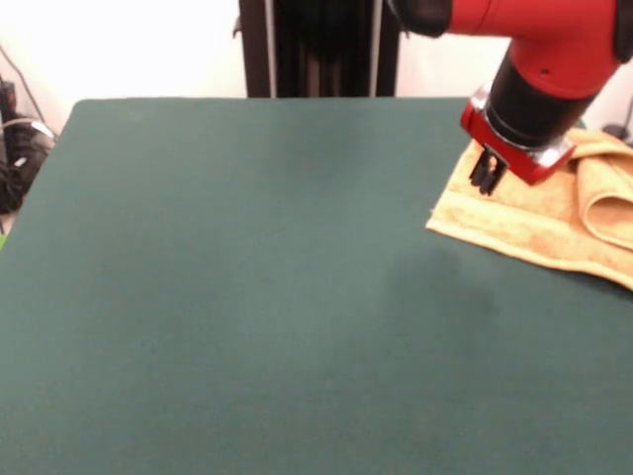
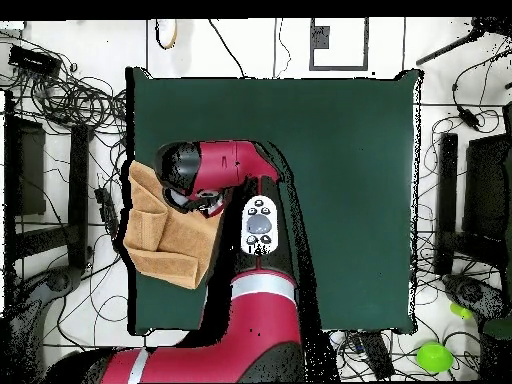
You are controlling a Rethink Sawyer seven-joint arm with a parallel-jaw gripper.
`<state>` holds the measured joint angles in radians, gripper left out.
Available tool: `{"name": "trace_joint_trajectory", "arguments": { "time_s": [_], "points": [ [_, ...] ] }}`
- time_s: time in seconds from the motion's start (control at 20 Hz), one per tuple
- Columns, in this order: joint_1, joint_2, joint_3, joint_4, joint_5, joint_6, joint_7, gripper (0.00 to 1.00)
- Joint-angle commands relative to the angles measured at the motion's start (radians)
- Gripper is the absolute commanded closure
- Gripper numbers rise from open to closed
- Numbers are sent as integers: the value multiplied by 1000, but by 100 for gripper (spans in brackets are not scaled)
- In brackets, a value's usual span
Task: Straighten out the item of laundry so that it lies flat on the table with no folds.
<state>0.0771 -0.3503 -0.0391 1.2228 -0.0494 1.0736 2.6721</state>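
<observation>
Frontally, the end effector (image 1: 486, 174) is seen narrow and empty above the folded towel (image 1: 554, 223) at the bench (image 1: 247, 297) edge. A pinch through both layers could drag the fold along. Overhead, the towel (image 2: 160, 235) overhangs the bench (image 2: 350, 200); a tug could slide it off.

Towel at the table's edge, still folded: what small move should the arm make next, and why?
Probably lower the gripper onto the towel near its corner to grasp it. The towel lies folded over itself at the table edge, and the gripper hangs just above its near part, holding nothing.
</observation>
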Motion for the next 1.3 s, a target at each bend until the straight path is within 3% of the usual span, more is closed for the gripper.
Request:
{"name": "trace_joint_trajectory", "arguments": {
  "time_s": [0.05, 0.9, 1.3],
  "points": [
    [23, 98, 74, 91, -48, -104, -32, 100],
    [2, 165, 93, 58, -7, -110, -36, 100],
    [9, 151, 100, 74, 13, -91, -16, 100]
  ]
}}
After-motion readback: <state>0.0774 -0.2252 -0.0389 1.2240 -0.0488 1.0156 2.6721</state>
